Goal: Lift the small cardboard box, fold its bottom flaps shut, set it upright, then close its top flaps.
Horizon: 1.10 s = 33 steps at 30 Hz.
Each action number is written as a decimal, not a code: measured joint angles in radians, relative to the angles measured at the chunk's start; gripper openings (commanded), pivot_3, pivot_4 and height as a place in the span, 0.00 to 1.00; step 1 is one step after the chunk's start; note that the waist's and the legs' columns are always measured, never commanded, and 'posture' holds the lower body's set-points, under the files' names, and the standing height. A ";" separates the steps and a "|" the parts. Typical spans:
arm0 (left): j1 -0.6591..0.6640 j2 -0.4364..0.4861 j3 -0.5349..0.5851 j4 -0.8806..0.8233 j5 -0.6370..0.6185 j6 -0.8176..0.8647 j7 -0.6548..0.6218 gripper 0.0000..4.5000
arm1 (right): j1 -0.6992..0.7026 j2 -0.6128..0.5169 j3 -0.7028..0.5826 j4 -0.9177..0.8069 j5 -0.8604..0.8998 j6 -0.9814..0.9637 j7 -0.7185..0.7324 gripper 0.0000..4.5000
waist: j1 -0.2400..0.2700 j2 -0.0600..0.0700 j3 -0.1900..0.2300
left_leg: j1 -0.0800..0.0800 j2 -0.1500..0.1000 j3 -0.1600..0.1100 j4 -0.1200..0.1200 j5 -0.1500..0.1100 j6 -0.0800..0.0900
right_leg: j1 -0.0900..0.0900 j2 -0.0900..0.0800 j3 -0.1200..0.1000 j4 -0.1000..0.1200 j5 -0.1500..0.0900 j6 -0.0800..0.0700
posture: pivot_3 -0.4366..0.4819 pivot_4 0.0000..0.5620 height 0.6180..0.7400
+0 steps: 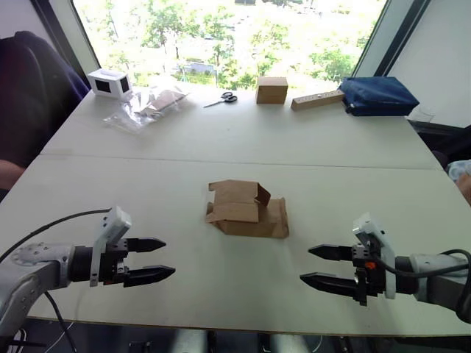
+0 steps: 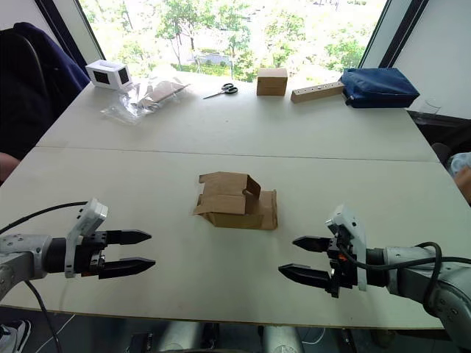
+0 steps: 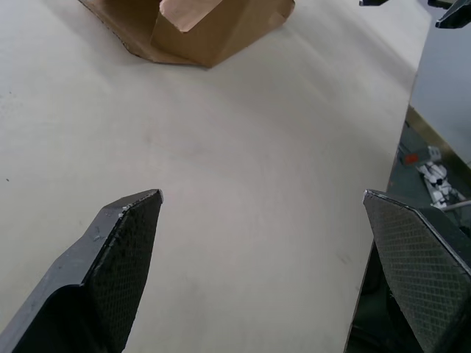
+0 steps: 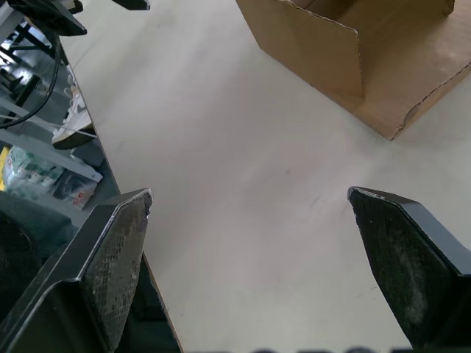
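Note:
The small cardboard box lies on the middle of the white table, partly flattened, with its flaps sticking up and outward. My left gripper hovers open near the front edge, well to the left of the box. On the other side my right gripper is open too, a similar distance from the box. Nothing sits between either pair of fingers. The left wrist view catches a corner of the box ahead of my fingers; the right wrist view has its open side.
Along the far edge stand a cube-shaped brown box, a long tan block, scissors, a blue pouch, clear plastic bags and a small white device. A dark chair is at the left.

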 measured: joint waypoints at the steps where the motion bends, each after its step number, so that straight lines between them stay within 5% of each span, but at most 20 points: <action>1: -0.010 0.000 0.000 0.001 0.002 -0.005 0.000 0.99 | -0.002 0.000 -0.001 0.002 -0.004 -0.001 -0.001 1.00 | 0.000 0.000 0.000 | 0.000 0.000 0.000 0.000 0.000 0.000 | 0.000 0.000 0.000 0.000 0.000 0.000 | 0.48 0.27 1.00; 7: -0.116 -0.016 -0.040 0.007 0.095 -0.027 0.106 0.99 | -0.061 -0.027 -0.032 0.017 0.012 0.039 -0.036 1.00 | 0.000 0.000 0.000 | 0.000 0.000 0.000 0.000 0.000 0.000 | 0.000 0.000 0.000 0.000 0.000 0.000 | 0.48 0.27 1.00; 26: -0.312 0.011 -0.187 0.236 0.128 0.055 -0.004 0.99 | -0.039 -0.050 -0.030 -0.048 -0.128 -0.038 -0.042 1.00 | 0.000 0.000 0.000 | 0.000 0.000 0.000 0.000 0.000 0.000 | 0.000 0.001 0.000 0.000 0.000 0.000 | 0.48 0.27 1.00; 29: -0.378 -0.007 -0.188 0.282 0.090 0.164 0.007 0.99 | -0.020 -0.126 0.027 -0.072 -0.221 -0.078 -0.015 1.00 | -0.001 -0.001 0.000 | 0.000 0.000 0.000 0.000 0.000 0.000 | 0.000 0.001 0.000 0.001 0.000 0.000 | 0.48 0.27 1.00; 33: -0.495 -0.064 -0.166 0.378 -0.016 0.362 0.024 0.99 | -0.140 -0.083 0.080 -0.097 -0.198 -0.068 -0.040 1.00 | -0.004 -0.001 0.000 | -0.001 0.000 -0.001 0.003 0.000 0.000 | 0.000 0.002 0.000 0.003 0.000 0.001 | 0.48 0.27 1.00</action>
